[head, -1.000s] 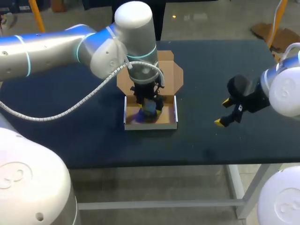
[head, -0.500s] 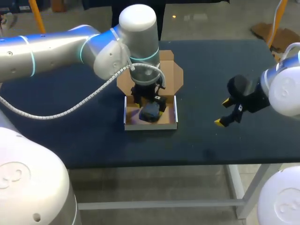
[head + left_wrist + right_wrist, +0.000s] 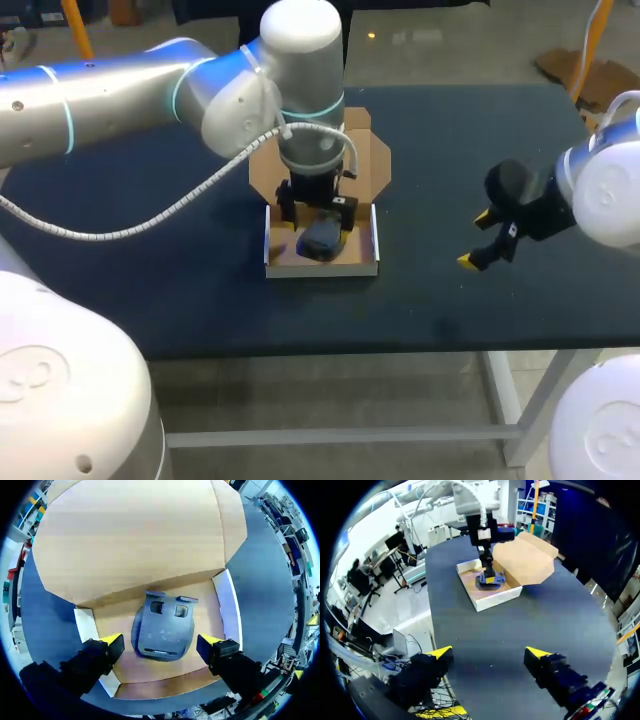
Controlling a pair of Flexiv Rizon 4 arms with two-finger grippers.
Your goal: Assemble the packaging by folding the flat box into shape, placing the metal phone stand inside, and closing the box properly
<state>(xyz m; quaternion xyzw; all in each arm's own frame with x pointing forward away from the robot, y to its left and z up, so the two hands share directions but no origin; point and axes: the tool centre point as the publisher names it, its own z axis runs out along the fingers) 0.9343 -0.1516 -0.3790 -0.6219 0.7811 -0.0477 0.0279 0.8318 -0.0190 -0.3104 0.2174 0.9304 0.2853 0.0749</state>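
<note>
The left gripper [image 3: 161,640] points straight down into the open box [image 3: 370,265], jaws wide, with a tip on either side of the phone stand [image 3: 162,630] lying on the box floor, not touching it. Well to the right, the right gripper [image 3: 475,239] hangs over the dark table [image 3: 450,130] — jaws wide, holding nothing.

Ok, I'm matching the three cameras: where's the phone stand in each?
Head view: phone stand lies in the open box.
Left wrist view: stand between open fingers of the left gripper, on box floor.
Right wrist view: stand far ahead, in the box, under left gripper.
Shared landmark: the box's open brown lid.
</note>
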